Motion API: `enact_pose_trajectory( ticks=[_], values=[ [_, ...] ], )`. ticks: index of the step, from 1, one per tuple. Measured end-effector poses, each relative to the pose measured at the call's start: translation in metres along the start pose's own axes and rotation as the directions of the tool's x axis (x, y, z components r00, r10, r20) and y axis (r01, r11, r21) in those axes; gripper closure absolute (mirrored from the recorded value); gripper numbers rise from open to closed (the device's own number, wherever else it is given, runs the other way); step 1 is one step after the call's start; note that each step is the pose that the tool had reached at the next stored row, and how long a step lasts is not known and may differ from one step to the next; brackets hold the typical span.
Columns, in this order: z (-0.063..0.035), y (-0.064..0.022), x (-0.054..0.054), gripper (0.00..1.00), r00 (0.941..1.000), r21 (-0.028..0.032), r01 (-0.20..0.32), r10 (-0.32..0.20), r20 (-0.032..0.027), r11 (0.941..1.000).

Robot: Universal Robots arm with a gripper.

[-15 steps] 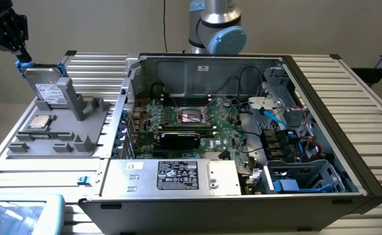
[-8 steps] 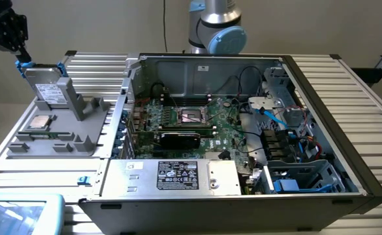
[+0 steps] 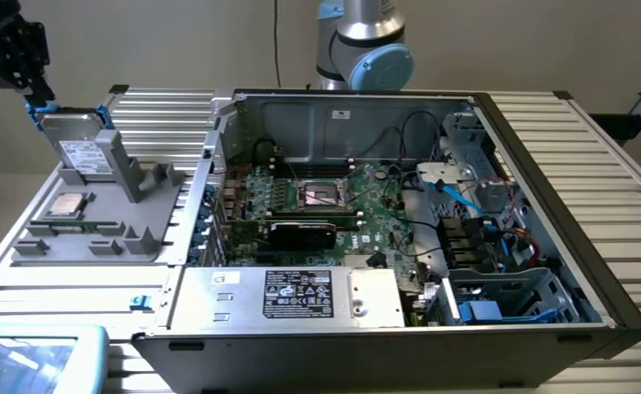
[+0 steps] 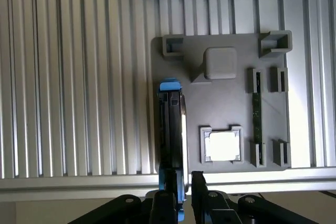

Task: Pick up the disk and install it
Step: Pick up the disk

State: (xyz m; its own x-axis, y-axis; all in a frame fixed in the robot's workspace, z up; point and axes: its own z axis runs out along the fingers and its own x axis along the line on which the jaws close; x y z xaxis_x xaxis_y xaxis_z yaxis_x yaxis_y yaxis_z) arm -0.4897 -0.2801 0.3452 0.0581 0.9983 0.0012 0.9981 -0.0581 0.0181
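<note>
I find the disk (image 3: 80,152) standing on edge in the grey fixture (image 3: 145,220) on the slatted table (image 3: 156,115), at the exterior view's left, beside the open computer case (image 3: 539,139). The gripper (image 4: 181,177) sits at its blue top tab, fingers parted; I cannot confirm contact.

The grey, blue-framed disk (image 3: 77,148) with a white label stands upright on edge in a grey holder (image 3: 123,217).
</note>
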Motion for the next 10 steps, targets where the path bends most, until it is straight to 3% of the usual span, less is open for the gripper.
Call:
enact_pose_trajectory(
  ticks=[3, 4, 9, 10],
  values=[
    [0.0000, 0.0000, 0.0000, 0.67, 1.0000, 0.0000, 0.000, 0.000, 0.0000, 1.0000],
    [0.0000, 0.0000, 0.0000, 0.60, 1.0000, 0.0000, 0.000, 0.000, 0.0000, 1.0000],
    [0.0000, 0.0000, 0.0000, 0.58, 1.0000, 0.0000, 0.000, 0.000, 0.0000, 1.0000],
    [0.0000, 0.0000, 0.0000, 0.52, 1.0000, 0.0001, 0.000, 0.000, 0.0000, 1.0000]
  ],
)
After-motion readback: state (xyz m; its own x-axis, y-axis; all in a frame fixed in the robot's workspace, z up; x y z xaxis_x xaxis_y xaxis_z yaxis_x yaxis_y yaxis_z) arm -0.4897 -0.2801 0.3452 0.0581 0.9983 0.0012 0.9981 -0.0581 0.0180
